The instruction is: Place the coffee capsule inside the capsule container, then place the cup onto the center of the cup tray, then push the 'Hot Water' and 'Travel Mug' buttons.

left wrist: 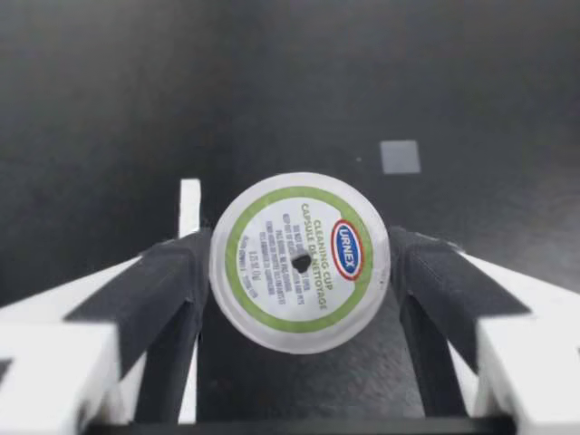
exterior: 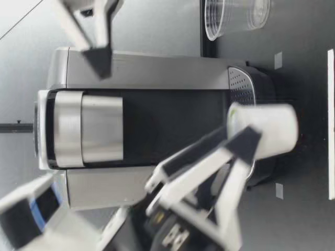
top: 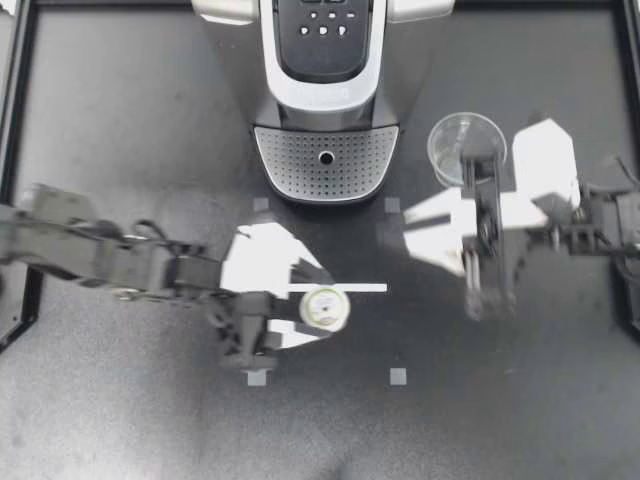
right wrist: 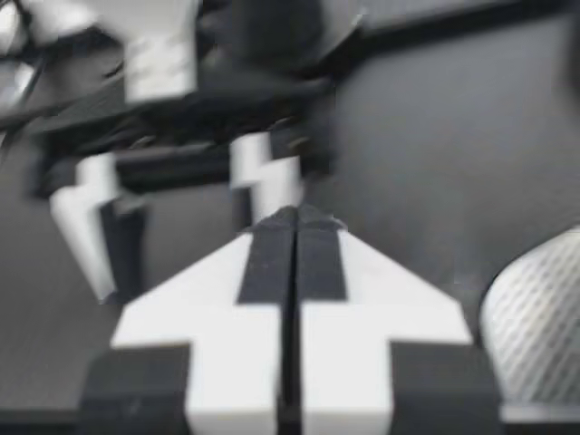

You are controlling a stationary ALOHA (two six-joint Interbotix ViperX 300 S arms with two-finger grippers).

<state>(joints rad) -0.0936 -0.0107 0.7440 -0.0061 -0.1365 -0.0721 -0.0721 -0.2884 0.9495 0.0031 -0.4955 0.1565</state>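
The coffee capsule [top: 323,307], white with a green-ringed foil lid, is held upright in the air in front of the machine. My left gripper [top: 316,307] is shut on it; in the left wrist view both black pads [left wrist: 186,272] press the capsule's [left wrist: 299,258] rim from opposite sides. In the low view the capsule [exterior: 264,130] is held up clear of the table. The clear plastic cup [top: 466,148] stands upright beside the cup tray [top: 325,160]. My right gripper [top: 410,220] is shut and empty, hovering between cup and capsule; the right wrist view shows its pads [right wrist: 272,263] pressed together.
The coffee machine [top: 325,70] stands at the back centre, its button panel [top: 325,25] on top. White tape marks [top: 350,288] lie on the dark table. A black frame [top: 20,150] borders the table. The cup [exterior: 235,18] stands beside the machine [exterior: 146,130].
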